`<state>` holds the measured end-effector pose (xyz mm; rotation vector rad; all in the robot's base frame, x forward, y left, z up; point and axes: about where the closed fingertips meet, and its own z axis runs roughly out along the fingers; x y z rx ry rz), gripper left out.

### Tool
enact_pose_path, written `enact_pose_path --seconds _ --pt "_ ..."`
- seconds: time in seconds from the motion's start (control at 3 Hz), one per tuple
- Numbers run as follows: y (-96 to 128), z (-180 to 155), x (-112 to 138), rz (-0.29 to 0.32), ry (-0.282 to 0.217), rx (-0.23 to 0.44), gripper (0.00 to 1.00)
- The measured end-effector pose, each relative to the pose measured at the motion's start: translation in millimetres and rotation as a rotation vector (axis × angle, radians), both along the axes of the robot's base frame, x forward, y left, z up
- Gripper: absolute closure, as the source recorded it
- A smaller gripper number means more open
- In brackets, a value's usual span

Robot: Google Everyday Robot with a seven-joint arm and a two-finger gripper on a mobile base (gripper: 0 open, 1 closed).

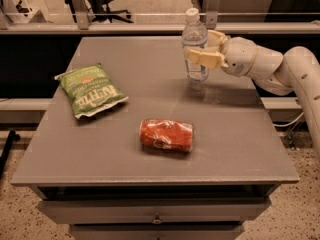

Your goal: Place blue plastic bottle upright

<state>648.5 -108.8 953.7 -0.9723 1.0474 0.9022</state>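
Note:
The blue plastic bottle [194, 36] is clear with a white cap and stands upright at the back right of the grey table [235, 134]. Its base is at or just above the tabletop; I cannot tell whether it touches. My gripper [202, 48] reaches in from the right and is shut on the bottle's middle, with one tan finger [205, 58] across its front.
A crushed red soda can [166, 134] lies on its side near the table's front centre. A green chip bag [91, 90] lies flat at the left. My white arm [280, 69] spans the table's right edge. Drawers sit below the front edge.

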Motion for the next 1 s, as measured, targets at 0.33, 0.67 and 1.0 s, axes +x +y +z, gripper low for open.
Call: enact_pose_path --seconds 0.33,0.67,1.0 --pt "1.0 -7.5 2.8 0.024 0.039 0.046 1.0" --pt "-3.6 -12.9 6.1 0.034 0.062 0.116 1.0" --pt "-10.0 -17.5 9.0 0.047 0.079 0.157 0.84"
